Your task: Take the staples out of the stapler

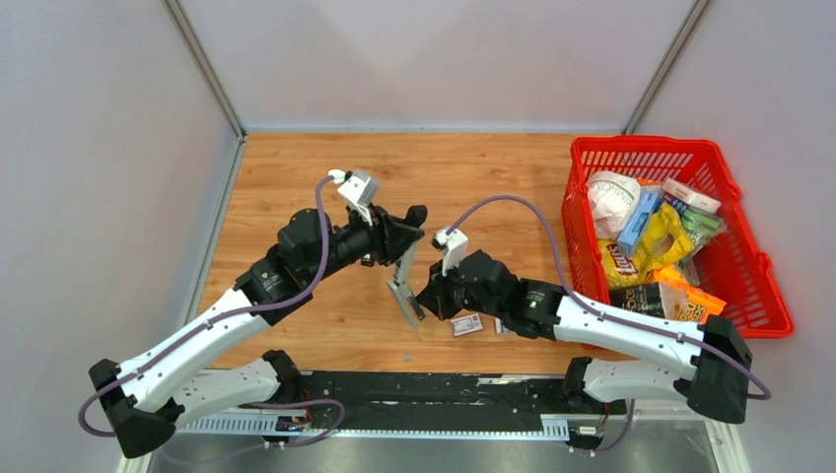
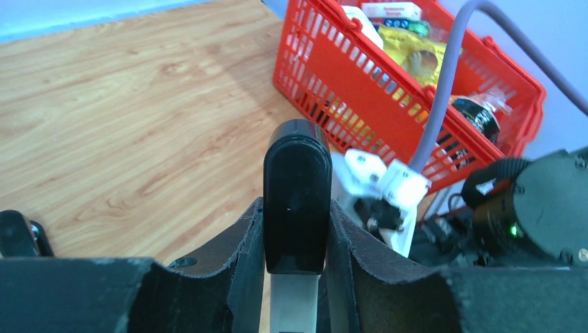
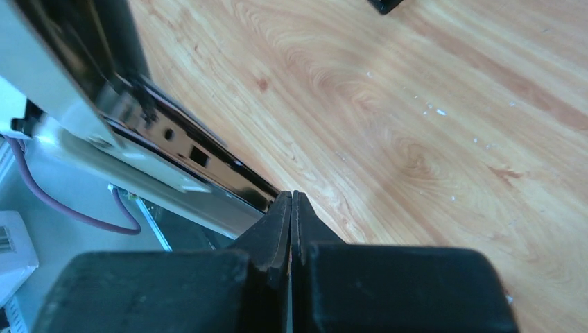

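Top external view, starting at the near edge: a tiny grey speck [image 1: 407,356] lies alone on the bench [image 1: 296,177] just ahead of the arm bases. It could be a loose staple bit, but it's too small to call. Just beyond it sits a small red-and-white box [image 1: 466,324], right beside the right arm's wrist.

Now the action. The right gripper [image 1: 431,294] is right up against the lower end of the stapler [image 1: 404,291], which hangs swung open and tilted in the air. From the right wrist, its fingertips [image 3: 283,211] are pressed flat together beside the stapler's shiny rail [image 3: 197,156]. Whether something thin is pinched between them, I cannot tell. Pale flecks [image 3: 430,109] dot the wood further out, possibly staple bits.

Up a little, the left gripper [image 1: 394,248] is clenched on the stapler's black top. The left wrist view shows both fingers [image 2: 243,257] squeezing it, with bare silver metal below.

No strip of staples shows anywhere, so my read is they're inside the rail or only just coming out. The opening is done; the pull-out and set-down look unfinished.

Far right, well apart, stands the red basket [image 1: 680,144] full of snack packets.
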Tool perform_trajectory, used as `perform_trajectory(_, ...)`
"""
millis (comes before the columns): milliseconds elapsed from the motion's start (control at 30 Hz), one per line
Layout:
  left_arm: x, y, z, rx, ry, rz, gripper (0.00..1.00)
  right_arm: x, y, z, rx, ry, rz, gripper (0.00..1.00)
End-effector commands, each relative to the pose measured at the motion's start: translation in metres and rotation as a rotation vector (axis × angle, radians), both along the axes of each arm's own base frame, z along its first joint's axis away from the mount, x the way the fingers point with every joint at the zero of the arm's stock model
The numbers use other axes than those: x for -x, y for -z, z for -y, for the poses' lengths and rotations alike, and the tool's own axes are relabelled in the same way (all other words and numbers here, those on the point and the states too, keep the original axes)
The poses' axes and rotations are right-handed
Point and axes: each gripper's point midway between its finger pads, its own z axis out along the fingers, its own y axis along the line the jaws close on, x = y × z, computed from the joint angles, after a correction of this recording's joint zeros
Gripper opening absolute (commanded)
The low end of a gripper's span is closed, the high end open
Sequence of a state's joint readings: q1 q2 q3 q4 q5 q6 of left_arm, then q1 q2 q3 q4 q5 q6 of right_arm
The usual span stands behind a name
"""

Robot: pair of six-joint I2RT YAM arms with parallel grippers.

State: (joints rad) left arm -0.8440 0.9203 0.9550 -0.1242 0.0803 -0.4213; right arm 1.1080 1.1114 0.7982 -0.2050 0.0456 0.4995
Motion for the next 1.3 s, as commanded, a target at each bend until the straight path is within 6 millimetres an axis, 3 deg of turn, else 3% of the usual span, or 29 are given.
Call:
perform_trajectory(0, -0.017, -0.054, -0.011, 0.170, -0.112, 0.124, 0.00, 0.007, -0.018, -0.023, -0.074, -0.045, 0.008, 0.00)
perform_trajectory(400, -0.048, -0.046, -0.007, 0.123, -0.222, 0.126, 0.00, -0.013, -0.019, -0.036, -0.092, -0.009, 0.093, 0.00)
perform_trajectory(633, -0.062, -0.027, -0.013, 0.045, -0.302, 0.089, 0.00, -0.018, -0.023, -0.041, -0.124, -0.021, 0.139, 0.00)
perform_trajectory(900, -0.073, -0.016, -0.010, 0.000, -0.334, 0.076, 0.00, -0.019, -0.007, -0.051, -0.143, -0.047, 0.114, 0.00)
perform_trajectory(1067, -0.074, -0.012, -0.014, -0.033, -0.349, 0.076, 0.00, -0.020, -0.010, -0.044, -0.121, -0.041, 0.139, 0.00)
perform_trajectory(1267, -0.070, -0.017, -0.028, -0.055, -0.376, 0.096, 0.00, -0.023, -0.013, -0.021, -0.062, 0.002, 0.170, 0.00)
